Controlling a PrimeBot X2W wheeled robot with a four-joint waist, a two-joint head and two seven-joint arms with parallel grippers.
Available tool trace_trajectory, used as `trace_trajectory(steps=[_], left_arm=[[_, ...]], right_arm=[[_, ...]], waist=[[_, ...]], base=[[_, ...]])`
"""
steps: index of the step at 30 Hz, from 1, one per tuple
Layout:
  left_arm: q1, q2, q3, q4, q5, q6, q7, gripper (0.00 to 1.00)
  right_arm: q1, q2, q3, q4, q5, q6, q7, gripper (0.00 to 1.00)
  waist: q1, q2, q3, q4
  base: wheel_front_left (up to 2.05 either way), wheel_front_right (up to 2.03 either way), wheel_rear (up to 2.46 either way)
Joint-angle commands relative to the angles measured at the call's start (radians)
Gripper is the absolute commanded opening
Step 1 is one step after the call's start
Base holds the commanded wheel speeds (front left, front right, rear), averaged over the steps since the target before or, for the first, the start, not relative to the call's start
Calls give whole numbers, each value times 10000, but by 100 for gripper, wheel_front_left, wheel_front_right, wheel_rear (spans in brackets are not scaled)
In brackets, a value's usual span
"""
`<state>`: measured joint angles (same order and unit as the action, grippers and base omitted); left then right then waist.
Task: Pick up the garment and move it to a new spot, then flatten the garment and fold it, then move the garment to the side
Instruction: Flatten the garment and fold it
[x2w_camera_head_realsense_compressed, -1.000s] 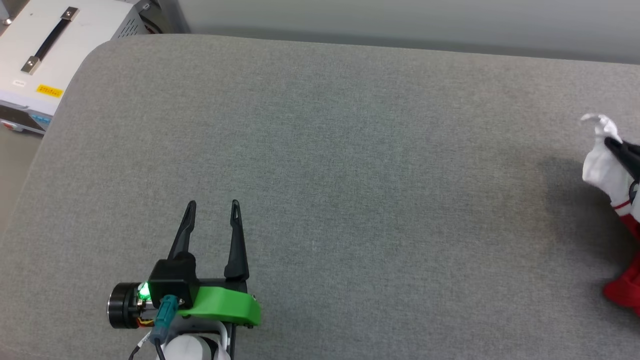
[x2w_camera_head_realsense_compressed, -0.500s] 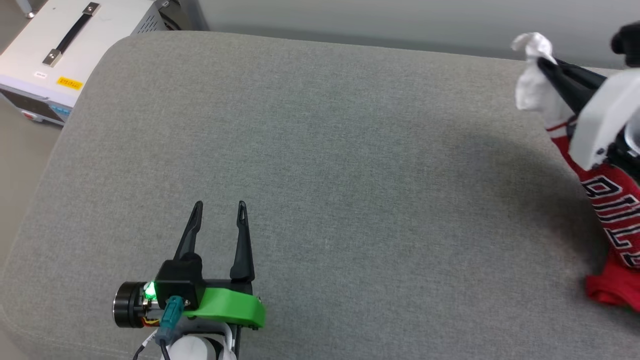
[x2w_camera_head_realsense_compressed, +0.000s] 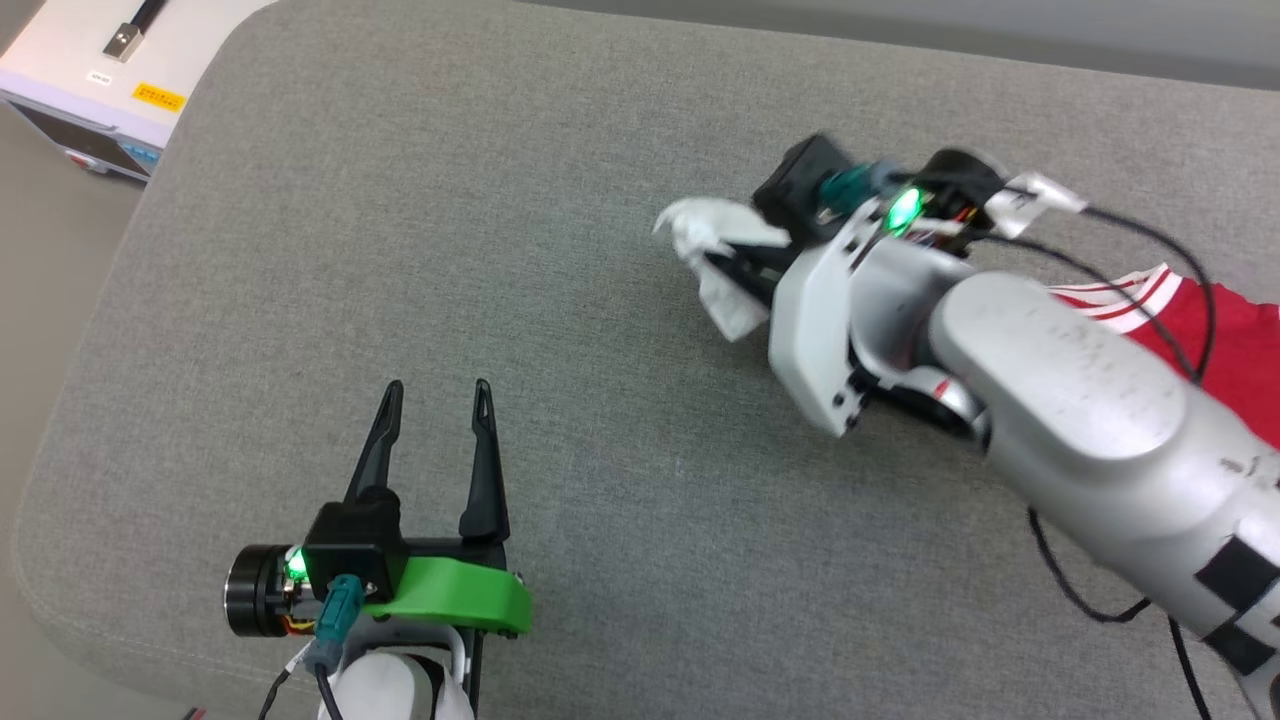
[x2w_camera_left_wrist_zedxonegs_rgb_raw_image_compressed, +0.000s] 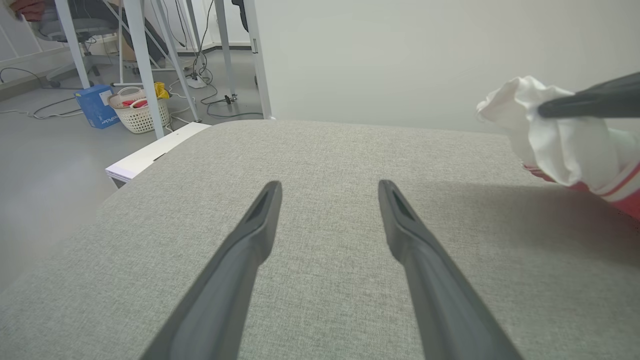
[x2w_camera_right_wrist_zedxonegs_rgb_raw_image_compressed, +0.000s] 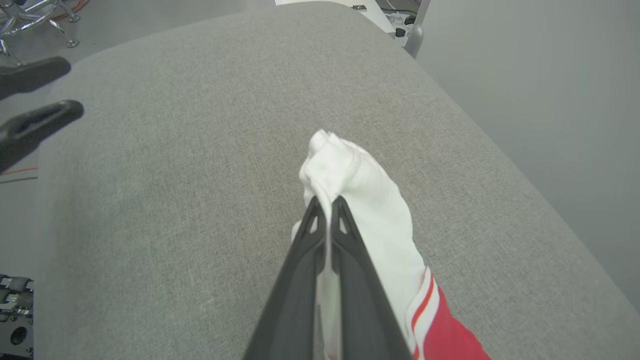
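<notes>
The garment (x2w_camera_head_realsense_compressed: 1235, 335) is red with a white sleeve (x2w_camera_head_realsense_compressed: 712, 240) and red-and-white striped trim. My right gripper (x2w_camera_head_realsense_compressed: 715, 262) is shut on the bunched sleeve above the middle of the grey padded surface (x2w_camera_head_realsense_compressed: 480, 200), and the red body trails off right behind my forearm. In the right wrist view the gripper (x2w_camera_right_wrist_zedxonegs_rgb_raw_image_compressed: 326, 202) pinches the white cloth (x2w_camera_right_wrist_zedxonegs_rgb_raw_image_compressed: 372, 205) between closed fingers. My left gripper (x2w_camera_head_realsense_compressed: 437, 385) stands open at the lower left with nothing in it. The left wrist view shows its spread fingers (x2w_camera_left_wrist_zedxonegs_rgb_raw_image_compressed: 330, 185), with the sleeve (x2w_camera_left_wrist_zedxonegs_rgb_raw_image_compressed: 560, 140) hanging at the right.
A white equipment case (x2w_camera_head_realsense_compressed: 90, 70) sits off the surface's far left corner. The surface's rounded left edge drops to the floor. Beyond it are a white basket (x2w_camera_left_wrist_zedxonegs_rgb_raw_image_compressed: 135, 107), a blue box (x2w_camera_left_wrist_zedxonegs_rgb_raw_image_compressed: 96, 105) and table legs. A pale wall runs behind.
My right arm has swung in from the right edge toward the middle, carrying the sleeve and dragging the garment along. The head camera has shifted. The left gripper stays open and still.
</notes>
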<state>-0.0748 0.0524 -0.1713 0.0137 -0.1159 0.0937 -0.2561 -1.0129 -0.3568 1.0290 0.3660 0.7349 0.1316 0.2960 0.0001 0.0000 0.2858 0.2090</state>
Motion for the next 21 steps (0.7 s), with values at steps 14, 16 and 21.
trace_trajectory(steps=[14,16,21], left_arm=[[-377,-22,59,19,-254,221,-57,100],[-383,-22,99,50,-246,224,-57,100],[-257,-22,246,102,-143,203,-57,100]], right_arm=[[1797,779,2507,1265,521,-9,895,0],[1781,789,2509,1277,589,-9,557,45],[1324,671,2446,1143,823,-9,-1462,100]], waist=[[-1,0,386,45],[-1,0,332,-19],[-1,0,-54,-191]], base=[[0,0,0],[0,0,0],[0,0,0]])
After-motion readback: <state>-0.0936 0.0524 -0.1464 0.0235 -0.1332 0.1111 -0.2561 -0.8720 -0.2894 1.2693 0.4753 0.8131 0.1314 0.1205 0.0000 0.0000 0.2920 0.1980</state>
